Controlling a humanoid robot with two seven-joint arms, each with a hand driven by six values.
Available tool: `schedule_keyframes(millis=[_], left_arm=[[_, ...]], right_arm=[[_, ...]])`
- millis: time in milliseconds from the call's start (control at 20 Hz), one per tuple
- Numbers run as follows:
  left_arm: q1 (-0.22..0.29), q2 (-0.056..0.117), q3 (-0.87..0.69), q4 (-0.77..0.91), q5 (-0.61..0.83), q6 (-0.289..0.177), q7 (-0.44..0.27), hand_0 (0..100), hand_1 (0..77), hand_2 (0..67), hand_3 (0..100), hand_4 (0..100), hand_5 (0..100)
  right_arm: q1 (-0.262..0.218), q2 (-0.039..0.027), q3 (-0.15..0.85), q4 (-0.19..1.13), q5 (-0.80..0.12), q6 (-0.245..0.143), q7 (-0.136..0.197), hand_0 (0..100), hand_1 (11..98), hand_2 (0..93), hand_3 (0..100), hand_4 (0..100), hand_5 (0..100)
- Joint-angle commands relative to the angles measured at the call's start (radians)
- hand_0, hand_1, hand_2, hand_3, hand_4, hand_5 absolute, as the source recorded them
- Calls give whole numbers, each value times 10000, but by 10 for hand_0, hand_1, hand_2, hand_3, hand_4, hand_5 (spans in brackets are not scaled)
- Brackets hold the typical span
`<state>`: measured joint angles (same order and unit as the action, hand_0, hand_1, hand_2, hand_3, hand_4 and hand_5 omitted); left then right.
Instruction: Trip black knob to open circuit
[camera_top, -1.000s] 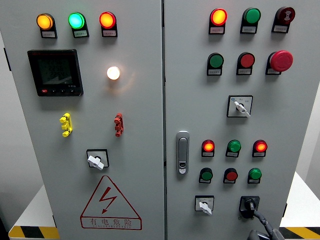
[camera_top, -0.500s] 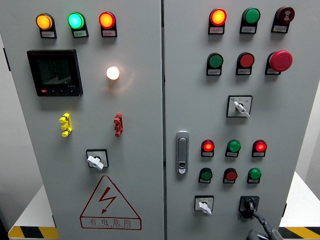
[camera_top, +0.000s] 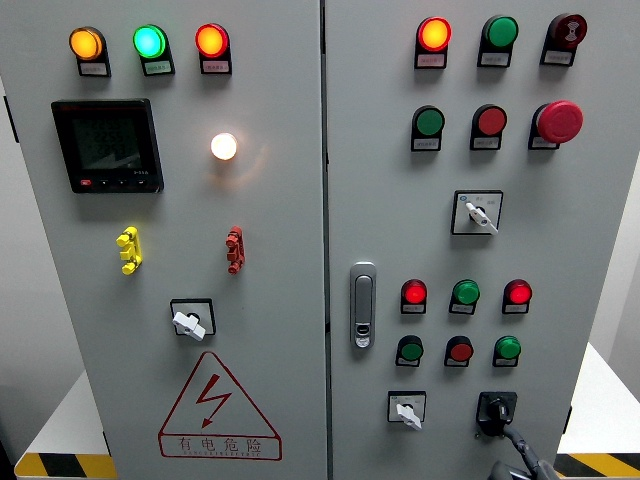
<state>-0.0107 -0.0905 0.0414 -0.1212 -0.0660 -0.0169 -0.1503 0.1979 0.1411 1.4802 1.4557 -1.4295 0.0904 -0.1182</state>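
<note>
The black knob (camera_top: 497, 409) sits on a black square plate at the bottom right of the grey cabinet's right door (camera_top: 580, 230). Its handle points roughly upward. Only the top of my right hand (camera_top: 517, 460) shows, dark and metallic, rising from the bottom edge just below and right of the knob. Its tip reaches the lower right corner of the knob's plate. Most of the hand is cut off by the frame. My left hand is out of view.
A white selector switch (camera_top: 406, 410) is left of the black knob, with a row of dark buttons (camera_top: 459, 350) and lit lamps (camera_top: 464, 293) above. A door latch (camera_top: 363, 305) is near the seam. The left door carries a meter (camera_top: 108, 145) and a warning triangle (camera_top: 218, 405).
My right hand has sunk slightly toward the bottom edge, so less of it shows. The whole panel has shifted a few pixels left in the picture. The knob's handle looks unchanged.
</note>
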Motion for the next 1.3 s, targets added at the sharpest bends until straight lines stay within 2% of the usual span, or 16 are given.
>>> schedule_keyframes(millis=[0,200,300,1250], left_arm=[[0,0,0,0,0,0,0,0,30,130,213,66,15],[0,0,0,0,0,0,0,0,30,130,213,66,15],[0,0,0,0,0,0,0,0,30,130,213,66,15],[0,0,0,0,0,0,0,0,31,130,213,65,15]], right_arm=[[0,0,-14,0,-2,1,0,1000,615,23,852,937,1000],[15,0,-75,16,212,1,-30,1000,610,23,855,939,1000],[31,0,-91,31,290,1,-214,1000,607,23,857,941,1000],[92,0,-167,154,290,1,-306,1000,571,22,867,956,1000]])
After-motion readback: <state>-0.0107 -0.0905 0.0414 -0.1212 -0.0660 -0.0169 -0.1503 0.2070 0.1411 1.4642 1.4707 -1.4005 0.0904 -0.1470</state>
